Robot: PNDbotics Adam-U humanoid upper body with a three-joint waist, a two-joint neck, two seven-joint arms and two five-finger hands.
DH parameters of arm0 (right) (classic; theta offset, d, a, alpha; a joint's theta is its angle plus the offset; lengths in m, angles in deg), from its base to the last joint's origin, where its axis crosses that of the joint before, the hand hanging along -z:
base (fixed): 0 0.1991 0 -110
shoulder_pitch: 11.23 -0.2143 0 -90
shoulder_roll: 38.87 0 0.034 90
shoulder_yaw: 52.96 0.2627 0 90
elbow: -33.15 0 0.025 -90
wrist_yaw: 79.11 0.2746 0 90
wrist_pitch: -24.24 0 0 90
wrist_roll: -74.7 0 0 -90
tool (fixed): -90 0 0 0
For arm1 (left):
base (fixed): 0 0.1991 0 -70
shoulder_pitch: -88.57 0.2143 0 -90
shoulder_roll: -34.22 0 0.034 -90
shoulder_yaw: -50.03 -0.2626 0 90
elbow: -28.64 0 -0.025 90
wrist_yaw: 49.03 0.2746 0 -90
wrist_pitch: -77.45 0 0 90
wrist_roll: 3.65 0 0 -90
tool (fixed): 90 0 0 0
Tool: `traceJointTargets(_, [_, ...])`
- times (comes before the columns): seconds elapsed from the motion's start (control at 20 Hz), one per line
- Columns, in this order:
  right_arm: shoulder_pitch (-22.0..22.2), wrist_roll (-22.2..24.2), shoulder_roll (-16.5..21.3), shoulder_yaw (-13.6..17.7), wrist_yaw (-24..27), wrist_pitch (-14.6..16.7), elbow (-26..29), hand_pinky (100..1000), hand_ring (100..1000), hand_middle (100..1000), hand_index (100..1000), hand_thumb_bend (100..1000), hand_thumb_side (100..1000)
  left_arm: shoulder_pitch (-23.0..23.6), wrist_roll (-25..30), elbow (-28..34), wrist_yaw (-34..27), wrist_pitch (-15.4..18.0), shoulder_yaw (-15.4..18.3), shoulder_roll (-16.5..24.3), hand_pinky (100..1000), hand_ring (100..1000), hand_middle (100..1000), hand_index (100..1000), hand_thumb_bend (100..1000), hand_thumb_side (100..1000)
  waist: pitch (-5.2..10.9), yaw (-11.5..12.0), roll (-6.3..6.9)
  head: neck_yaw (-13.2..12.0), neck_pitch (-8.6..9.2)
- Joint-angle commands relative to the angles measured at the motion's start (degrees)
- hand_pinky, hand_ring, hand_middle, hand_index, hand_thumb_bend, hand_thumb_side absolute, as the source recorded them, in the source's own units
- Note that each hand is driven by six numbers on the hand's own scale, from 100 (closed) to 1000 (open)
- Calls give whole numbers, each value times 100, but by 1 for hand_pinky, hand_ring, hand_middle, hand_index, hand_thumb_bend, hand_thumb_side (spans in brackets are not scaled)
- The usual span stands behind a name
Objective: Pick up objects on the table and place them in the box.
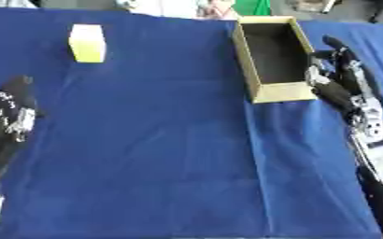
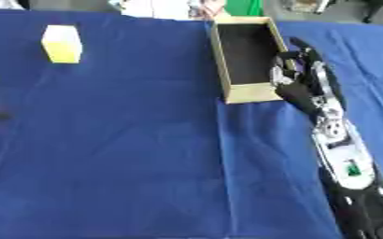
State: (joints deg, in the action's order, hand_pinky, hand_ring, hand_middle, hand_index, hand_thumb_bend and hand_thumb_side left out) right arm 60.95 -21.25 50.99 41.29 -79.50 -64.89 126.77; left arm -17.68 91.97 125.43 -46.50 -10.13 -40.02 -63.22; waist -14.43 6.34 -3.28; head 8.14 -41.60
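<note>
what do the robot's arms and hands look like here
Both are mostly black with silver metal parts. The right hand has black fingers with silvery parts at the knuckles; its forearm carries a white and silver panel with a small green mark. The left hand is black too, with white and silver pieces along the wrist.

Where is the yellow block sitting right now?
The yellow block sits on the blue tablecloth at the far left in both eye views, well left of the open cardboard box and apart from both hands.
</note>
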Motion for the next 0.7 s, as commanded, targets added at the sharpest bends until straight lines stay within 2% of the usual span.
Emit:
traceJointTargets(0.05, [-43,-5,58,58,27,-8,99,745,953,678,945,100,270,-73,22,69,-31,9,44,45,715,1000,899,933,100,538,83,-8,14,1,45])
traceJointTargets(0.55, [-42,1,54,63,46,-2,100,745,953,677,943,100,268,-86,24,75,-28,8,44,65,714,1000,899,932,100,534,80,-11,19,15,47])
traceJointTargets(0.7, [-38,9,60,60,45,-1,99,745,952,676,942,100,267,-140,31,89,-1,8,37,187,715,1000,897,928,100,511,82,-29,31,23,61])
